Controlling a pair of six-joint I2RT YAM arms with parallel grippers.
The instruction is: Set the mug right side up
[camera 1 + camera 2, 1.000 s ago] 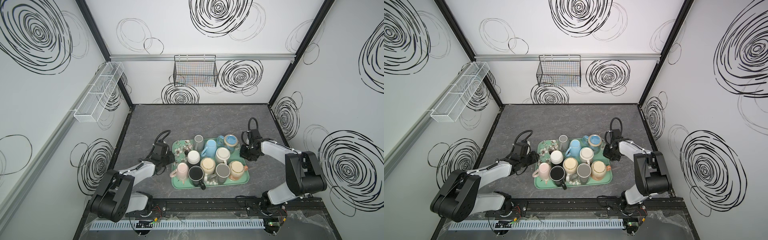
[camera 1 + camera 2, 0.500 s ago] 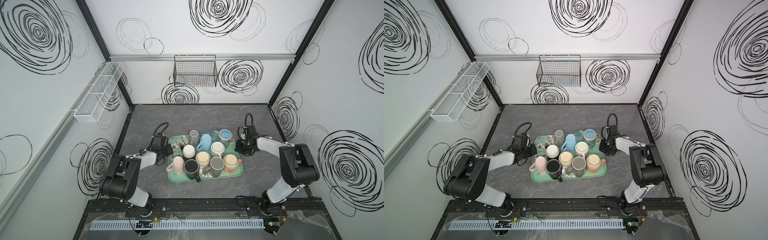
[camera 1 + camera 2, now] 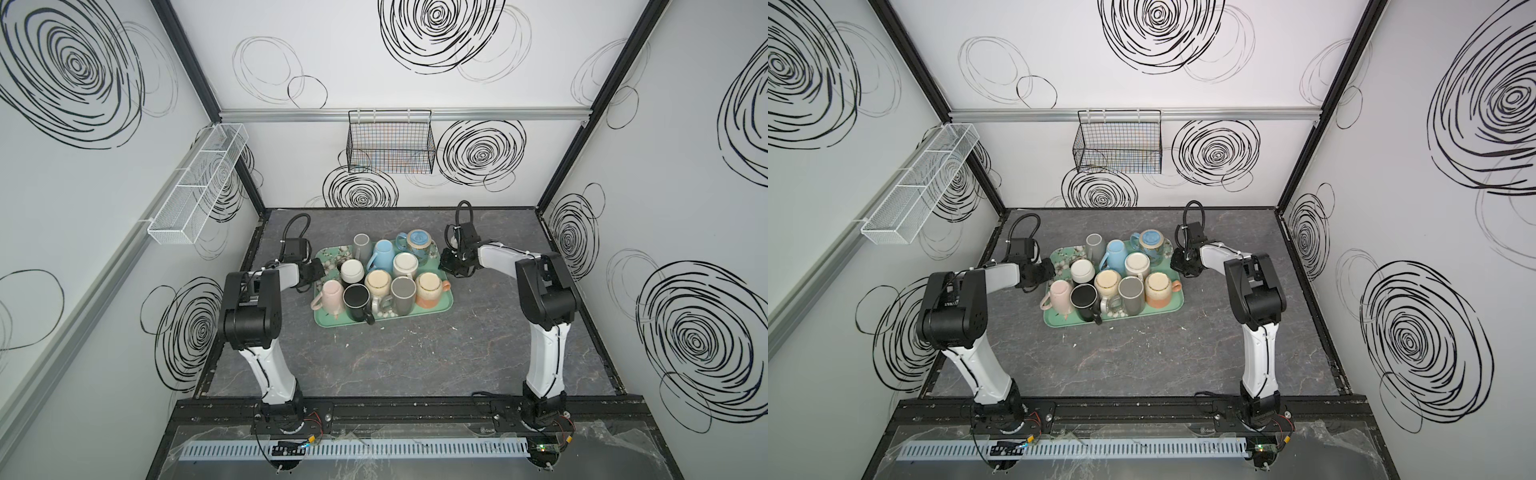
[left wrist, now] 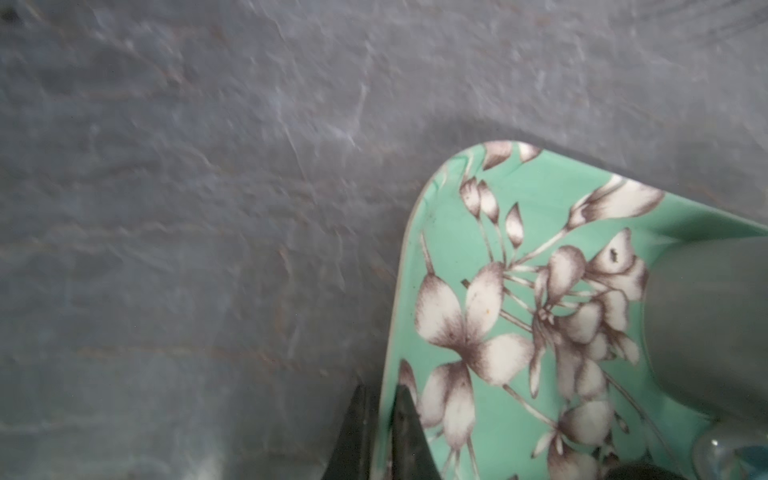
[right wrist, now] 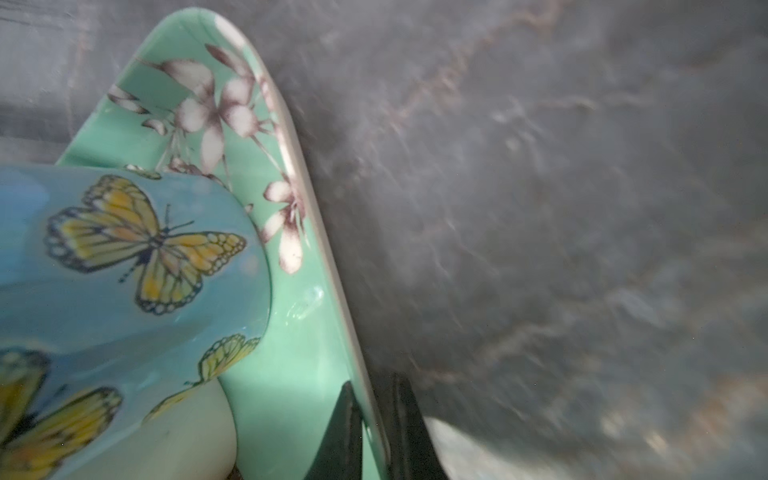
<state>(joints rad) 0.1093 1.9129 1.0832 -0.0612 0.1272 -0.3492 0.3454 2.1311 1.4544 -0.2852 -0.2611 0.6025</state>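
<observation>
While both arms reach in to the tray (image 3: 415, 319), no mug is being turned yet.

In both top views the green tray sits on the grey counter (image 3: 415, 365), toward the back, between the two arms. It is packed with mugs (image 3: 378, 280), all touching or just beside each other. Most look bottom up, like the pink mug (image 3: 331, 296) at a front corner. I cannot tell which one is meant to be turned. The left end effector (image 3: 316, 272) is at the tray's left edge and the right end effector (image 3: 448, 266) is at its right edge.

From the left wrist, the two dark fingers (image 4: 359, 436) are shut tight on the tray's thin rim, one inside and one outside. A grey mug (image 4: 706, 324) stands near, blurry.

From the right wrist, the fingers (image 5: 338, 432) pinch the rim too, with only the rim between them. A blue butterfly mug (image 5: 124, 257) sits inside the tray, just beside that rim.

I think the step in hand is holding or placing the tray, not the flip itself. Next, one end effector needs to let go, open up, and take one upside-down mug by its side or handle. It should lift that mug clear of its neighbours before tipping it over, since there is so little room.
</observation>
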